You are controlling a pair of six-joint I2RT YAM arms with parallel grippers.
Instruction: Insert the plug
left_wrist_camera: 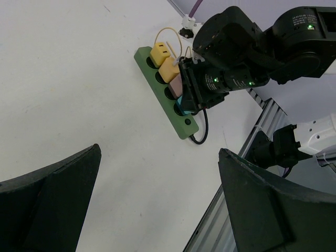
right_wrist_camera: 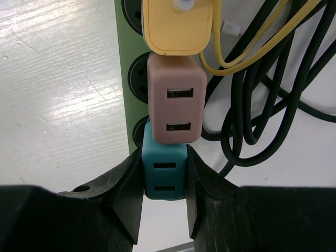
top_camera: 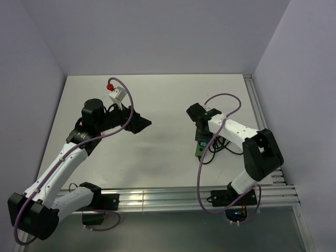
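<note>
A green power strip (right_wrist_camera: pixel 125 79) lies on the white table, also seen in the top view (top_camera: pixel 200 150) and the left wrist view (left_wrist_camera: pixel 187 126). A yellow plug (right_wrist_camera: pixel 176 23) and a pink USB plug (right_wrist_camera: pixel 176 105) sit in its sockets. My right gripper (right_wrist_camera: pixel 164 167) is shut on a teal USB plug (right_wrist_camera: pixel 164 181), held at the socket just below the pink one; how deep it sits is hidden. The teal plug peeks out under the right gripper (left_wrist_camera: pixel 191 94) in the left wrist view. My left gripper (left_wrist_camera: pixel 157 157) is open and empty, well left of the strip (top_camera: pixel 142 125).
Black cables (right_wrist_camera: pixel 252 105) and a thin yellow cable (right_wrist_camera: pixel 247 47) coil on the table just right of the strip. Aluminium rails run along the near edge (top_camera: pixel 173 197) and the right edge (top_camera: pixel 256 105) of the table.
</note>
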